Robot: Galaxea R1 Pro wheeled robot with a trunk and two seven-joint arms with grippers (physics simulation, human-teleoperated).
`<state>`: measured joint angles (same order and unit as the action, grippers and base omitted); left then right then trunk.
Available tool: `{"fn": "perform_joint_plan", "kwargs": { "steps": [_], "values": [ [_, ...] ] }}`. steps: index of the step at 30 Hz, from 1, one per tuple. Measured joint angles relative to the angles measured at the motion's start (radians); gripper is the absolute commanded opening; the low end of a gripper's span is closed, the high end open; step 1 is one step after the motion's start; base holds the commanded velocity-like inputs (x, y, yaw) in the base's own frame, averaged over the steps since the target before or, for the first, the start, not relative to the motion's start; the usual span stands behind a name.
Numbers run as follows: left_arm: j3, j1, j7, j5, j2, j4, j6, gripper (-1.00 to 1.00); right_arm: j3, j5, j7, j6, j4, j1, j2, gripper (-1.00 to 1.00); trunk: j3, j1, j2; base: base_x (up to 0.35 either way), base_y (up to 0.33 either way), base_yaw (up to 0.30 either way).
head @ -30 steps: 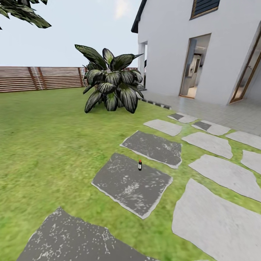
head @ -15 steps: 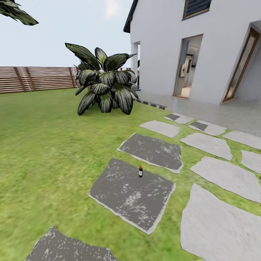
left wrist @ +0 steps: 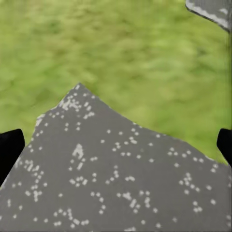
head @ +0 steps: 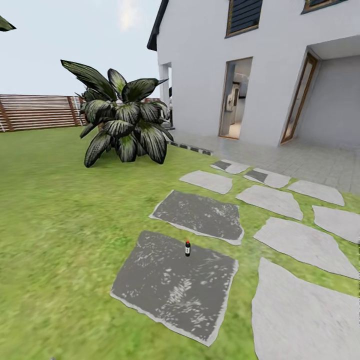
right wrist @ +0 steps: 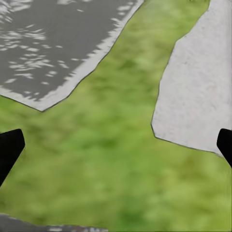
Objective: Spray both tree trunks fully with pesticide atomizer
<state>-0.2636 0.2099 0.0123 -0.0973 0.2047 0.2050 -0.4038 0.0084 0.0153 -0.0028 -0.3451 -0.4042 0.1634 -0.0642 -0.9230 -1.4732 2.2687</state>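
Green lawn (head: 60, 225) is crossed by grey stepping stones, with a white house (head: 260, 60) at upper right. Low and centre in the head view, the pesticide atomizer (head: 187, 248) is seen upright on a dark stone (head: 170, 290). Both the left gripper (left wrist: 116, 145) and right gripper (right wrist: 116, 145) are spread wide, nothing grasped.

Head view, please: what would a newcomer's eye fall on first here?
Probably the big dark-leaved plant on the lawn left of the white house, before the slatted fence. Next, the small dark atomizer standing upright on a dark grey stepping stone in the grass, with paler stones to its right.
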Motion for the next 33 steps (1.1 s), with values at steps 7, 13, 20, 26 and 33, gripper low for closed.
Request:
{"fn": "perform_joint_plan", "kwargs": {
  "steps": [7, 13, 20, 26, 33],
  "values": [
    [0.001, 0.000, 0.000, 0.000, 0.000, 0.000, -0.001, 1.00, 0.000, 0.000, 0.000, 0.000, 0.000, 0.000, 0.000, 1.00, 0.003, 0.000, 0.000, 0.272, 0.244, -0.254],
    [0.001, 0.000, 0.000, 0.000, 0.001, 0.000, -0.001, 1.00, 0.000, 0.000, 0.000, 0.000, 0.000, 0.000, 0.000, 1.00, 0.005, 0.000, 0.000, 0.253, 0.251, -0.254],
    [0.001, 0.000, 0.000, 0.000, 0.001, 0.000, -0.001, 1.00, 0.000, 0.000, 0.000, 0.000, 0.000, 0.000, 0.000, 1.00, 0.006, 0.000, 0.000, 0.243, 0.263, -0.112],
    [0.001, 0.000, 0.000, 0.000, 0.001, 0.000, -0.001, 1.00, -0.001, 0.000, 0.000, 0.000, 0.000, 0.000, 0.000, 1.00, 0.007, 0.000, 0.000, 0.240, 0.268, -0.006],
    [0.001, 0.000, 0.000, 0.000, 0.001, 0.000, -0.001, 1.00, -0.001, 0.000, 0.000, 0.000, 0.000, 0.000, 0.000, 1.00, 0.007, 0.000, 0.000, 0.240, 0.269, 0.000]
  ]
}}
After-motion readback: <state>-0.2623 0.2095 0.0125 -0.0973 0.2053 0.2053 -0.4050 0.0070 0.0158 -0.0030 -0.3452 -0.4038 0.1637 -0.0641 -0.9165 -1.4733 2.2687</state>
